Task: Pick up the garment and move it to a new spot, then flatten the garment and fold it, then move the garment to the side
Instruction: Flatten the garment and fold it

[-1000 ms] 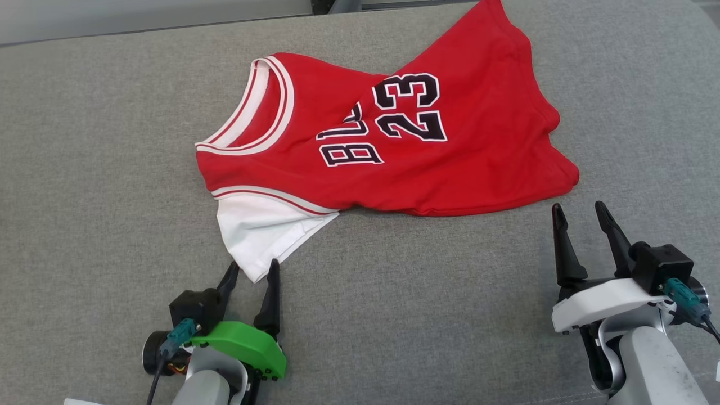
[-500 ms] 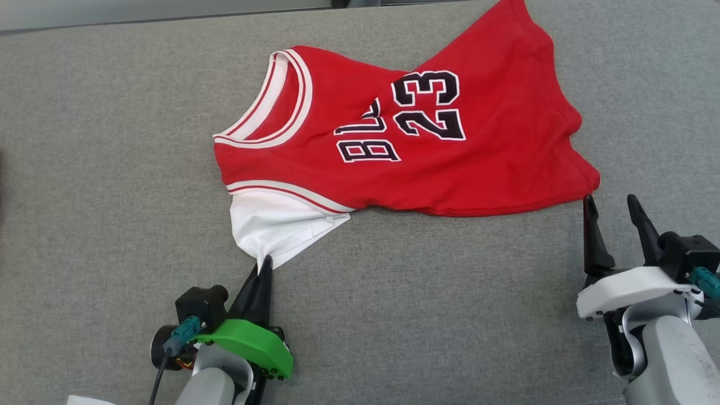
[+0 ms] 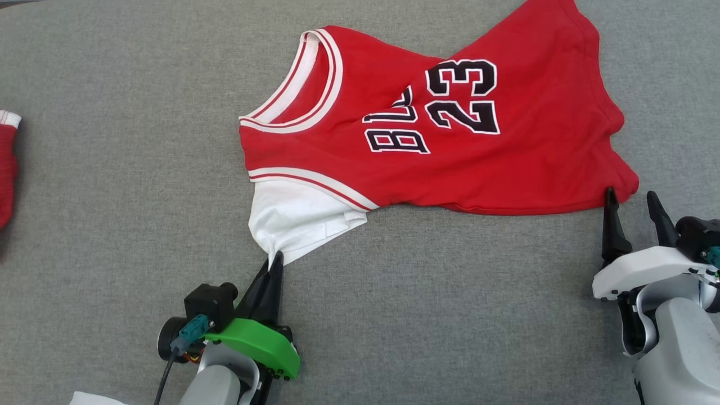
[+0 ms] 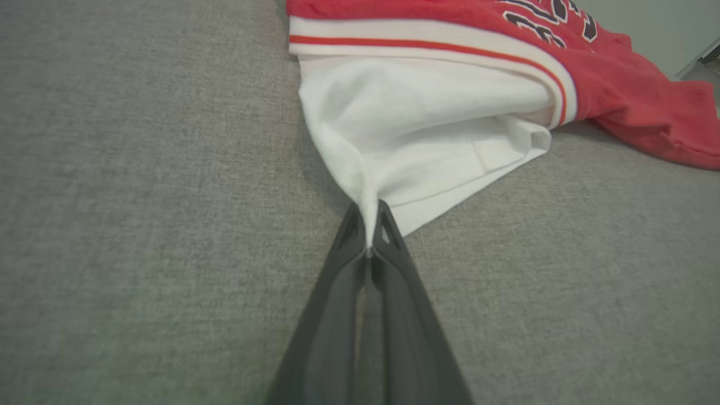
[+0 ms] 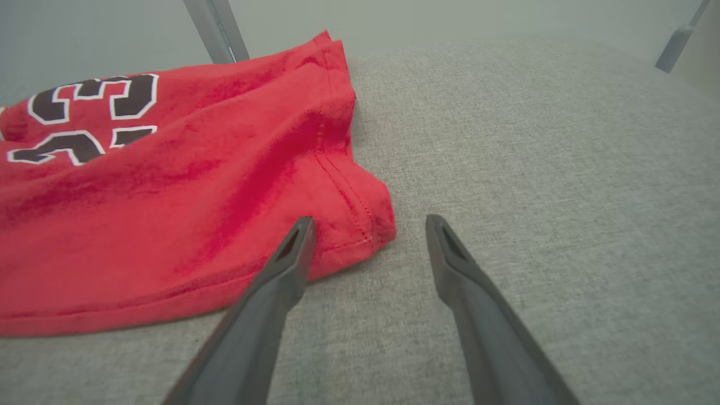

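The garment (image 3: pixel 450 140) is a red jersey with white trim, the number 23 and a white sleeve (image 3: pixel 292 216), lying crumpled on the grey cloth surface (image 3: pixel 112 225). My left gripper (image 3: pixel 275 260) is shut on the tip of that white sleeve; the left wrist view shows the white cloth (image 4: pixel 405 124) pinched between the fingertips of the left gripper (image 4: pixel 368 225). My right gripper (image 3: pixel 631 197) is open at the jersey's near right corner. In the right wrist view the red hem corner (image 5: pixel 365 236) lies between the fingers of the right gripper (image 5: pixel 368 222), with the left finger (image 5: pixel 292 253) over the cloth.
Another red item with a white edge (image 3: pixel 7 163) lies at the far left of the surface. Open grey surface stretches in front of the jersey, between my two arms. Metal legs (image 5: pixel 216 28) stand beyond the far edge in the right wrist view.
My left gripper closed on the white sleeve tip. The right gripper came forward to the jersey's near right corner. The whole head view shifted, bringing the red item at far left into sight.
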